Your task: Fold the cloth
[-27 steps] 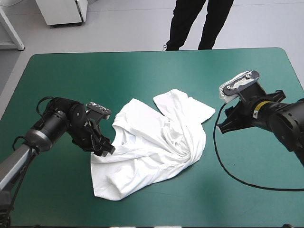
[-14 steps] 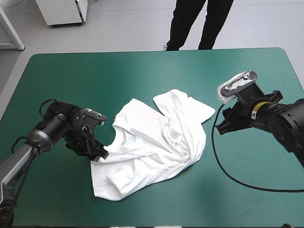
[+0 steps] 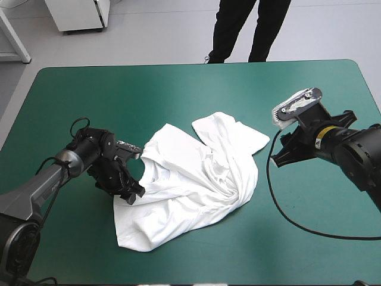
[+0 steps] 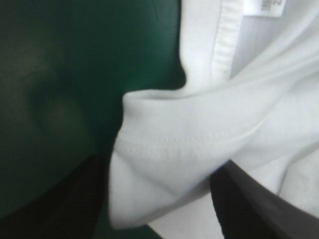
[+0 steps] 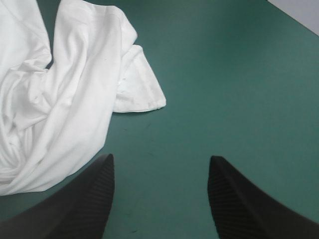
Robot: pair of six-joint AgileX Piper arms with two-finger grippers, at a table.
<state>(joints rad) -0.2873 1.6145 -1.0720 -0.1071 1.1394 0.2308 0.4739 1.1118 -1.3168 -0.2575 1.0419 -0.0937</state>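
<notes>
Plainly the T-shirt (image 3: pixel 196 179) is light, limp stuff: it lies in a crumpled heap at the middle of the table (image 3: pixel 178 89), a little toward the table's near edge, twisted into a knot of folds on the side toward the table's right edge, and it will likely sag, drag and slide over the teal-green cover rather than keep any shape once lifted. Nothing about it looks fragile or heavy; the risk, as I judge it, is pinching several layers at once or letting a single layer slip out. The sound places to take it are the stitched edges, where the cloth is doubled and firmer. The left gripper (image 4: pixel 159 169), on the heap's side toward the table's left edge, has its black fingers spread wide with a hemmed fold (image 4: pixel 164 139) bulging between them, not yet pinched. The right gripper (image 5: pixel 161 157) hangs over bare cover toward the table's right edge, fingers likewise apart and holding nothing, a sleeve (image 5: pixel 142 94) lying ahead of it. Inside the ribbed neck band (image 4: pixel 223 37) sits a small label (image 4: pixel 269 6); its print is too blurred to read, and no other writing or brand shows.
</notes>
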